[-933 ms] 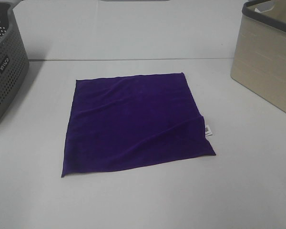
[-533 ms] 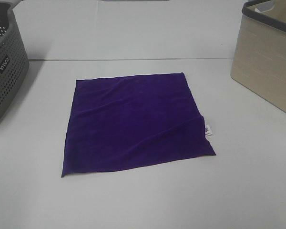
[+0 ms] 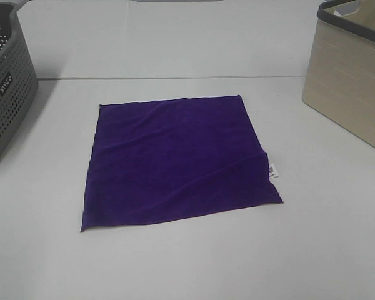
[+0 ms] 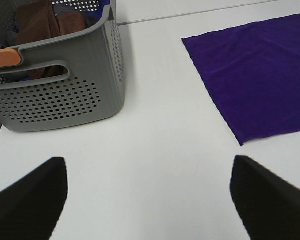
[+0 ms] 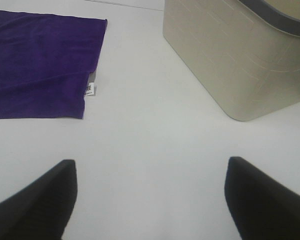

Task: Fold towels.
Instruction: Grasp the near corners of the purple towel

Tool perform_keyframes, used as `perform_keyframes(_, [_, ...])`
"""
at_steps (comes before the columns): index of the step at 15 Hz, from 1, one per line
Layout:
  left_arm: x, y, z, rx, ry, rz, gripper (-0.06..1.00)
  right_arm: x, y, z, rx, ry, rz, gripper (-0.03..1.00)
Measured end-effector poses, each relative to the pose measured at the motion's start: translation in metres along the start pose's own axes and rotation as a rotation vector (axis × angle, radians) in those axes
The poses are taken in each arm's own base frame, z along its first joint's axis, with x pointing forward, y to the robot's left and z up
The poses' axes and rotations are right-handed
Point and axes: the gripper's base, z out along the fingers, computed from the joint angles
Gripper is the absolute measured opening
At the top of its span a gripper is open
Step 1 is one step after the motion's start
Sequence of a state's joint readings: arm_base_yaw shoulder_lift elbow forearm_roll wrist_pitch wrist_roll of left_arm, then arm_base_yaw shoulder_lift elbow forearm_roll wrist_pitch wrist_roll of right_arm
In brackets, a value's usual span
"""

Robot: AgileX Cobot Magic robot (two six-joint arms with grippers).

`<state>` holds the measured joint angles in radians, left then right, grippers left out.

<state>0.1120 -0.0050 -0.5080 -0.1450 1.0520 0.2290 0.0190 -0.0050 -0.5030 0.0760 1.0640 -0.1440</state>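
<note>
The deep purple towel [image 3: 175,159] lies spread flat on the white table [image 3: 187,262], with soft creases and a small white tag [image 3: 272,169] on its right edge. It also shows in the left wrist view [image 4: 260,75] and in the right wrist view [image 5: 40,65], where the tag [image 5: 90,89] is visible. My left gripper [image 4: 150,200] is open and empty, hovering over bare table short of the towel's corner. My right gripper [image 5: 150,200] is open and empty, over bare table between the towel and the beige bin. Neither gripper shows in the exterior high view.
A grey perforated basket [image 3: 3,87] stands at the left edge; in the left wrist view [image 4: 60,95] it holds brown and blue cloth. A beige bin with a dark rim [image 3: 353,75] stands at the right, also in the right wrist view [image 5: 235,55].
</note>
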Motion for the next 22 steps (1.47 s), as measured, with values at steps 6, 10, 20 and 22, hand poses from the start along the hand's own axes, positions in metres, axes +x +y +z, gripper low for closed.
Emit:
perform_keyframes(6, [0.001, 0.002, 0.0, -0.027, 0.006, 0.017, 0.95, 0.0, -0.003, 0.0, 0.037, 0.005, -0.021, 0.8])
perform_keyframes(10, [0.001, 0.004, 0.0, -0.041, 0.009, 0.025, 0.99, 0.0, -0.004, 0.001, 0.037, 0.014, 0.006, 0.93])
perform_keyframes(20, [0.0, 0.002, 0.0, -0.021, 0.005, -0.011, 0.99, -0.001, -0.004, 0.001, 0.045, 0.003, 0.045, 0.99])
perform_keyframes(22, [0.0, 0.002, 0.0, -0.02, 0.004, -0.012, 0.99, 0.0, -0.004, 0.0, 0.045, -0.003, 0.045, 0.99])
